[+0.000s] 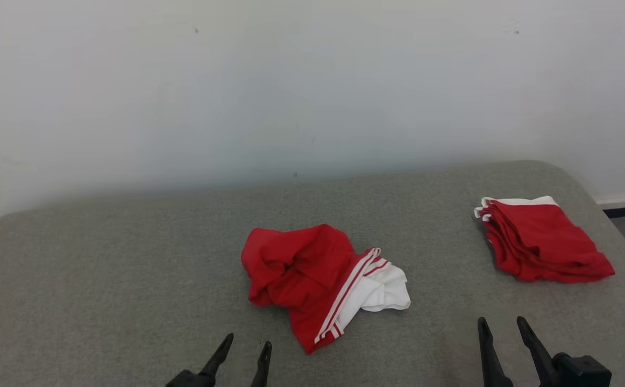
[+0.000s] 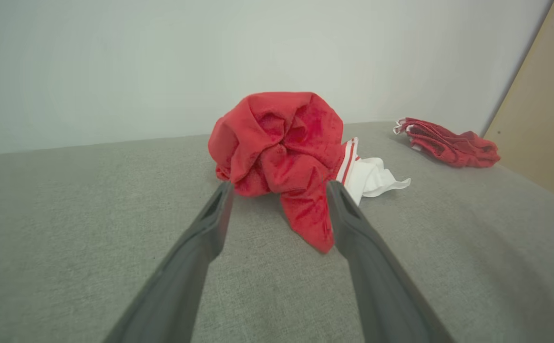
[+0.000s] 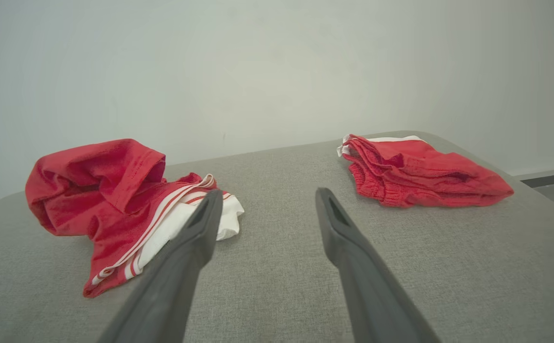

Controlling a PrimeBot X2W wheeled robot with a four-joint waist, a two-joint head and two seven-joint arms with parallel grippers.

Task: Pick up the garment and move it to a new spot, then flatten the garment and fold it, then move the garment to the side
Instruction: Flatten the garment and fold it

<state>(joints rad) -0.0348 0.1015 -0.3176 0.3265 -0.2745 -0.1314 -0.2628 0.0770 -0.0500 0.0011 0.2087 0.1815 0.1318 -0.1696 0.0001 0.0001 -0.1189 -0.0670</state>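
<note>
I saw the garment [image 1: 312, 279] lying crumpled mid-way across the grey surface [image 1: 103, 279]: red, bunched up on its left, white-striped edge and white fabric spilling right.

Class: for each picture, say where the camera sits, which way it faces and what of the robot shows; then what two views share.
Head view: on the head, facing forward and down at the cushion; left gripper and right gripper, both open, at the bottom.
Left wrist view: on the left wrist, facing the crumpled garment; own fingers show.
Right wrist view: on the right wrist, facing bare cushion between garment and folded pile; own fingers show.
Shared: both wrist views show garment and pile.
</note>
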